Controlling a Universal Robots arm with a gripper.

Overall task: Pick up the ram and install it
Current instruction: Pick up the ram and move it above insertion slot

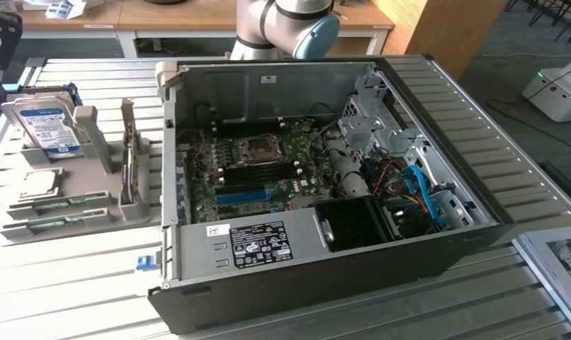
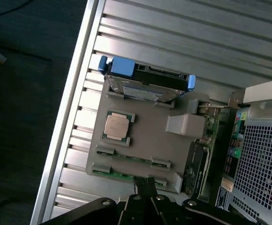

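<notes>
Just off the tips of the shut jaws, the ram [image 2: 119,174] stands on edge in the grey tray [image 2: 150,136]

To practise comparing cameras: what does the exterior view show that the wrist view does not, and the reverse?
Exterior view: the case's open inside, with the motherboard and the power supply. Wrist view: the shut gripper and the case's perforated back panel. Both: the grey holder with the hard drive, processor chip and ram sticks.
</notes>
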